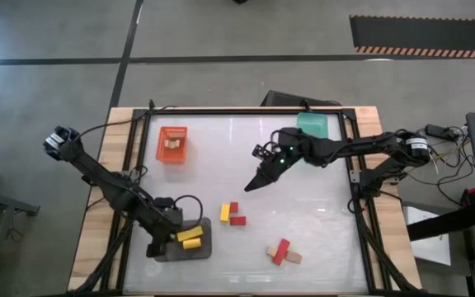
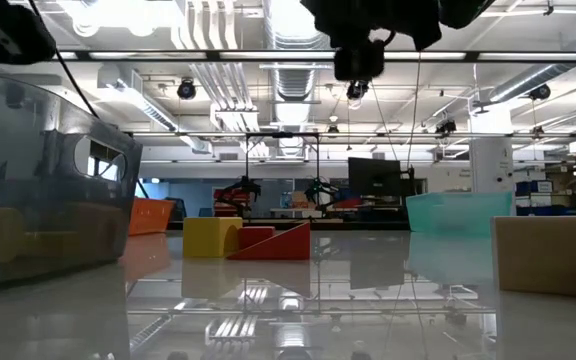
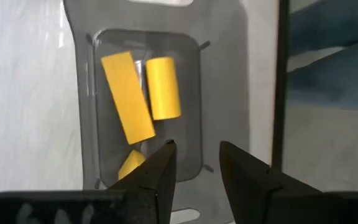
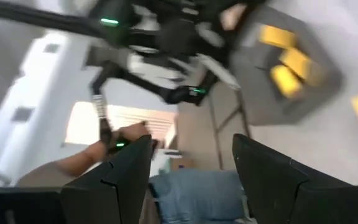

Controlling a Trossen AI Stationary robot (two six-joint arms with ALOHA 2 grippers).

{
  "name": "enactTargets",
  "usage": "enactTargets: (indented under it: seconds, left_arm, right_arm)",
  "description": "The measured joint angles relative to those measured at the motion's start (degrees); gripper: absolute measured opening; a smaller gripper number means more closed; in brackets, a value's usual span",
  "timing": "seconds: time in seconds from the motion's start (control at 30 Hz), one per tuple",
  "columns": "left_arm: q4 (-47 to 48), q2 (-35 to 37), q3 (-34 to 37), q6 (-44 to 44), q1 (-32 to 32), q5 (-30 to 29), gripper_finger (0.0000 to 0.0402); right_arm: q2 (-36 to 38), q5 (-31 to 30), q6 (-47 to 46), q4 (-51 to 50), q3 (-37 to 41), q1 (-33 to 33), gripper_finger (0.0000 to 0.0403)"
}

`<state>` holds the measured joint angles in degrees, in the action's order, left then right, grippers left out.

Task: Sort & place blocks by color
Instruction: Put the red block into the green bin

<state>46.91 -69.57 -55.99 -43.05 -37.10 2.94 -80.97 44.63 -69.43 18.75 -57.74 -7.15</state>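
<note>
Below your left gripper [image 3: 194, 163], its fingers narrowly parted and empty, sits the grey tray [image 1: 204, 247] with three yellow blocks [image 3: 128, 96] inside. Your right gripper [image 1: 252, 186] hangs above the table centre, fingers about half open and holding nothing. Just beyond its tips lie a yellow block [image 1: 225, 213] and two red blocks [image 1: 236, 216]; more wait farther off. Judging by this, come straight down over a single block, keeping clear of its touching neighbours.

Overhead, table-level, two wrist views, perhaps overlapping.
</note>
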Motion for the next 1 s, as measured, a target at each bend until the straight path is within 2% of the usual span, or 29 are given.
enactTargets:
  seconds: [0.27,0.47,0.73,1.0]
  left_arm:
    - [-0.1,5.3,-0.4,0.5,2.8,-1.7,0.0105]
    - [-1.2,10.2,-0.4,5.6,7.9,-6.6,0.0105]
    - [-3.3,15.2,-0.3,12.3,15.1,-12.9,0.0105]
    - [-3.2,18.0,0.0,12.8,18.3,-18.4,0.0105]
  right_arm:
    - [0.0,-6.0,5.4,-19.3,-1.6,0.1,0.0215]
    - [0.0,-13.8,18.2,-37.7,-7.3,0.3,0.0215]
    - [0.0,-25.9,36.9,-42.3,-11.7,1.9,0.0215]
    - [-0.5,-33.2,39.9,-43.8,-12.7,5.0,0.0215]
